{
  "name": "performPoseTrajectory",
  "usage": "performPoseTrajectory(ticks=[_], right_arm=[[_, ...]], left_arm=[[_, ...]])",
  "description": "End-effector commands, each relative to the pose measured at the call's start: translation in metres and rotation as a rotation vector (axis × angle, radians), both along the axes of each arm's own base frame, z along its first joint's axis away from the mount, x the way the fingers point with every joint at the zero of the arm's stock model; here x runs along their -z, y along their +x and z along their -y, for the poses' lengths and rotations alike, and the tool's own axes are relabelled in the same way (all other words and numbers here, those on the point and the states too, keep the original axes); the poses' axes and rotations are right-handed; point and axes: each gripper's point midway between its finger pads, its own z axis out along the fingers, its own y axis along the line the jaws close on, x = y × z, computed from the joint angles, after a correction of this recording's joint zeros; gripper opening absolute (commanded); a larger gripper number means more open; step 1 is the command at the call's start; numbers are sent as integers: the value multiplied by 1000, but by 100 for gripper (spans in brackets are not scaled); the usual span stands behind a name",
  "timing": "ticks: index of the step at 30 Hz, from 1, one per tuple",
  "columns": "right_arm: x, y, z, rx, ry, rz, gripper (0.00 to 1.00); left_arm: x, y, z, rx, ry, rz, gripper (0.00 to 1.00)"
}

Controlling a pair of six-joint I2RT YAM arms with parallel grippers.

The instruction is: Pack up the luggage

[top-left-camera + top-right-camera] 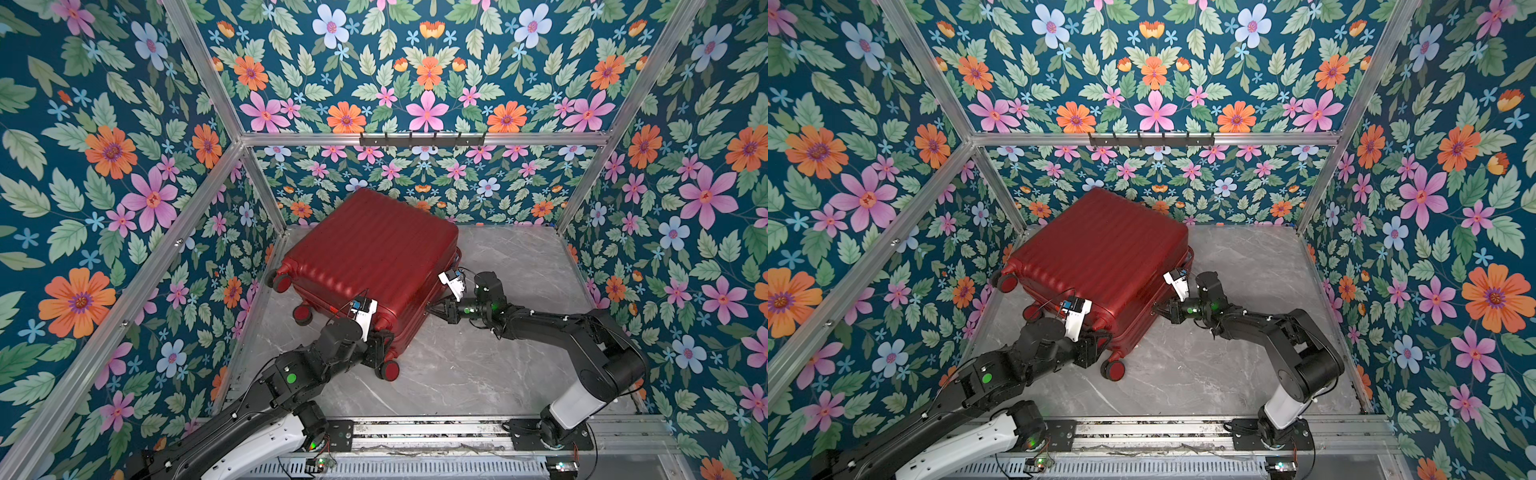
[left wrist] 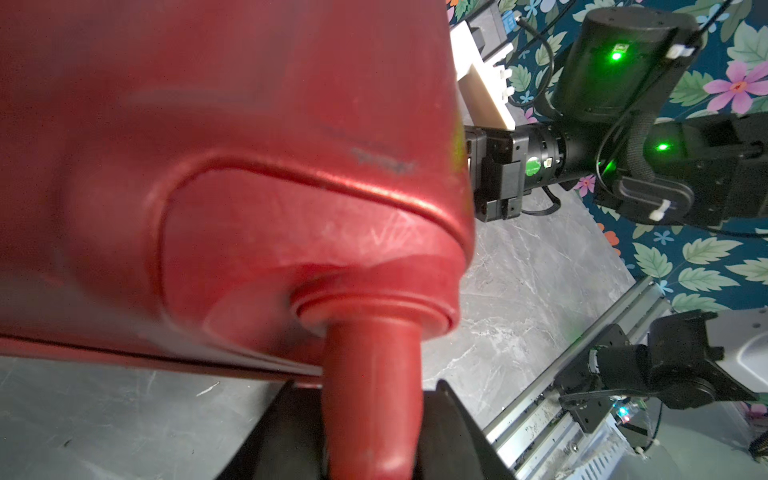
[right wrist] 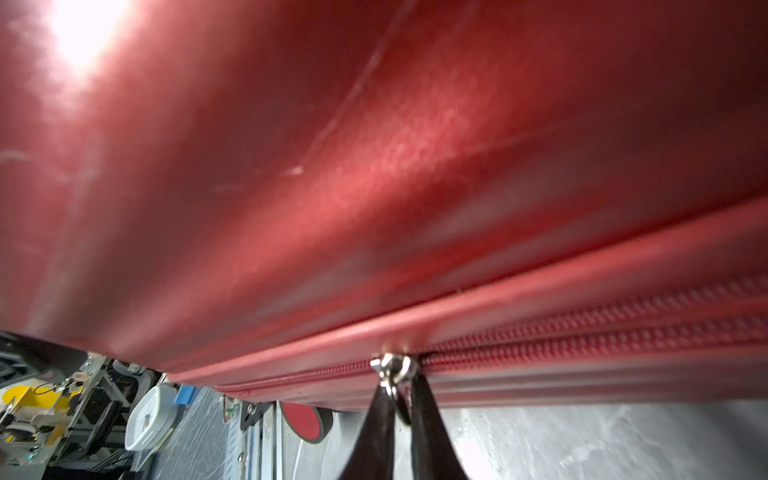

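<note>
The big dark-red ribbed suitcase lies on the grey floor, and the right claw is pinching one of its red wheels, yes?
Not a wheel: the right gripper pinches the silver zipper pull of the dark-red ribbed suitcase, as the right wrist view shows. The rest holds.

Suitcase [image 1: 365,257] is closed, inside hidden. In both top views the left gripper [image 1: 384,353] and right gripper [image 1: 1156,309] tips are too dark and small to read. Left wrist view: shell blurred, wheel leg [image 2: 370,395] clamped and cut off by the picture's edge, wheel out of frame. Right wrist view: shell blurred, zipper pull [image 3: 395,370] half hidden between the pinching fingers [image 3: 374,432].
</note>
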Motion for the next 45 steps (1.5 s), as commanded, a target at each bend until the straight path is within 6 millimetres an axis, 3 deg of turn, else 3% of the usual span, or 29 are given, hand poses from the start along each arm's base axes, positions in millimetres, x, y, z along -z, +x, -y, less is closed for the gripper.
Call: performPoseTrajectory(ticks=[1,5,8,9,14,17,18,24,30,31,37,45], right_arm=[[-17,19,-1,75,30,63,14],[-18,18,-7,66,21,67,9],[-24,20,-10,73,32,58,0],[-12,23,-12,75,20,19,0],[-6,34,-8,158,9,-21,0],[1,43,4,269,-43,14,0],[-11,44,8,309,-49,72,0],[-14,61,30,488,-219,188,0],[-2,89,37,553,-343,196,0],[12,96,40,567,-371,179,0],[16,130,69,662,-348,140,0],[-4,165,97,699,-313,158,0]], left_arm=[[-17,6,2,-29,-59,29,0],[-17,6,2,-30,-59,30,0],[-17,5,2,-29,-61,28,0],[-17,5,2,-29,-60,28,0],[-20,5,2,-26,-64,33,0],[-21,5,4,-19,-66,34,0],[-22,5,5,-16,-68,34,0],[-23,3,16,39,-60,26,0],[-25,2,27,79,-66,19,0],[-26,2,27,81,-69,19,0],[-24,-2,31,109,-72,4,0],[-15,-8,38,154,-55,-21,0]])
